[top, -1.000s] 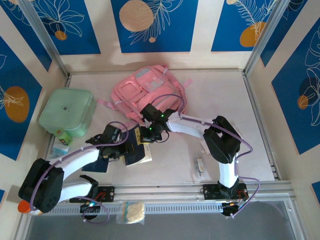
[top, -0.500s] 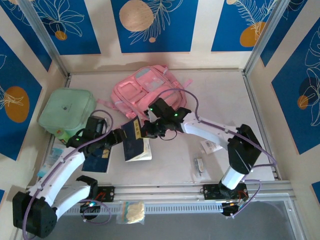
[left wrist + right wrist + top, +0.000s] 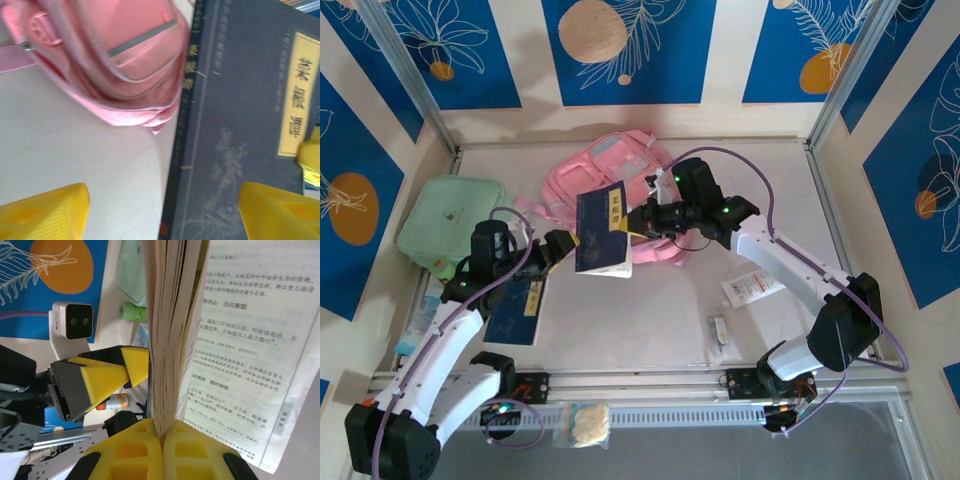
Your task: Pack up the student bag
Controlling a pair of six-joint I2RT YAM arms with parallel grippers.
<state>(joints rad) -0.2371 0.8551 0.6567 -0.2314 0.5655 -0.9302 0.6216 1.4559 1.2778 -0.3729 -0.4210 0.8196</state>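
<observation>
The student bag [image 3: 620, 175] is a pink backpack lying flat at the back middle of the table; its pocket end [image 3: 115, 55] fills the upper left of the left wrist view. My right gripper [image 3: 640, 222] [image 3: 162, 434] is shut on the page edges of a dark blue book [image 3: 602, 232], holding it tilted in the air just in front of the bag. One loose page [image 3: 255, 350] hangs open to the right. My left gripper [image 3: 560, 248] [image 3: 162, 215] stands open just left of the book, its fingers [image 3: 117, 371] beside the cover [image 3: 245, 125] without closing on it.
A mint-green soft case [image 3: 453, 222] sits at the left wall, with a green bottle [image 3: 445, 268] in front of it. A second blue book [image 3: 515, 312] lies flat under my left arm. A white packet [image 3: 752, 288] and a small white object [image 3: 718, 333] lie at the front right.
My right gripper has raised the blue book off the table and carried it back toward the bag. My left gripper has opened, let the book go and risen beside it.
</observation>
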